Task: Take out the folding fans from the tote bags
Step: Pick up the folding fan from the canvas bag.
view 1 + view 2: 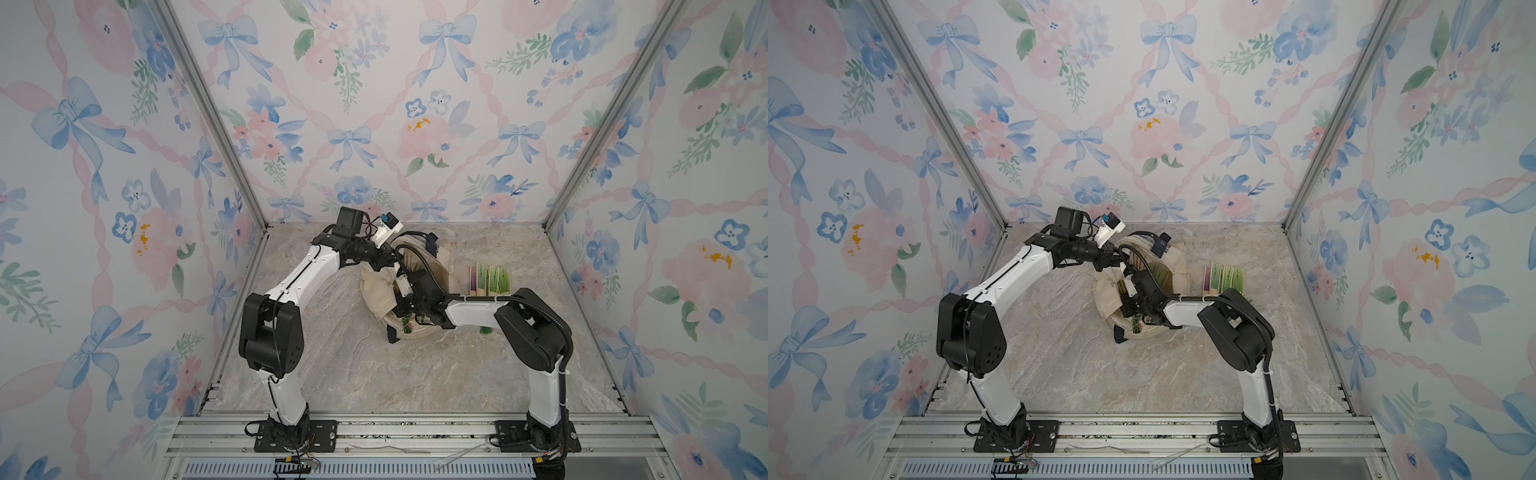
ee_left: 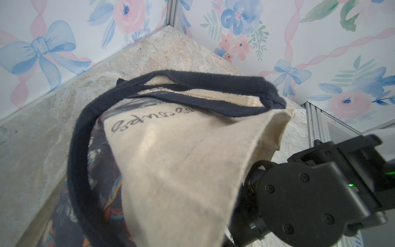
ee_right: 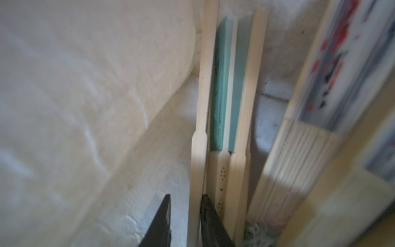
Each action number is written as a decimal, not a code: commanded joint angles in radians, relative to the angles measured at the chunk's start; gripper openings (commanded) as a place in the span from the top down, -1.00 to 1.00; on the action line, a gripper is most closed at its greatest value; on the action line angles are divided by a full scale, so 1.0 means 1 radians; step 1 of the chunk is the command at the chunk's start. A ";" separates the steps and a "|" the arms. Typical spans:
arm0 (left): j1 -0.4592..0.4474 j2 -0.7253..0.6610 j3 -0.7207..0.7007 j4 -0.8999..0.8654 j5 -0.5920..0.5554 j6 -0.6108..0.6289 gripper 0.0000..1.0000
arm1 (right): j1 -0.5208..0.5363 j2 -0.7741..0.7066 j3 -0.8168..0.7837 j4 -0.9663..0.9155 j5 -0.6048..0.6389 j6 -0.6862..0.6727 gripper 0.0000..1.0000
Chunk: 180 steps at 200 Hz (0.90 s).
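Pinches the rim of the soft cream canvas tote bag (image 2: 171, 160) with the left end effector (image 1: 388, 259), clenched tight on the cloth, and props the mouth open above the marbled tabletop (image 1: 353, 365). Reaches inside with the right end effector (image 3: 186, 203), plainly the nearer arm. Straddles the pale bamboo outer rib (image 3: 199, 149) of a slim green folding fan (image 3: 222, 85) at its narrow handle end, yet shows a gap beside one black fingertip (image 3: 163, 224): released, not gripping yet. Finds that fan lying lengthwise straight away from the fingertips, leaf end deeper in the bag, handle end nearest. Calls, most likely, for a squeeze and a draw back along that same long axis. Off to the side, a row of green and purple fans (image 1: 490, 280) already out on the tabletop just beside the bag; more printed fans (image 3: 320, 74) inside.
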 commanded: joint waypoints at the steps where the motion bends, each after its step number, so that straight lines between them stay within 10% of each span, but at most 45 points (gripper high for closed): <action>1: 0.008 -0.021 -0.011 0.024 0.043 -0.008 1.00 | 0.016 0.021 -0.017 -0.006 -0.028 -0.012 0.52; 107: 0.011 -0.026 -0.018 0.024 0.069 -0.016 1.00 | 0.004 0.103 0.087 -0.139 0.027 0.020 0.49; 180: 0.010 -0.030 -0.025 0.024 0.065 -0.010 1.00 | 0.002 0.104 0.063 -0.101 -0.016 0.035 0.90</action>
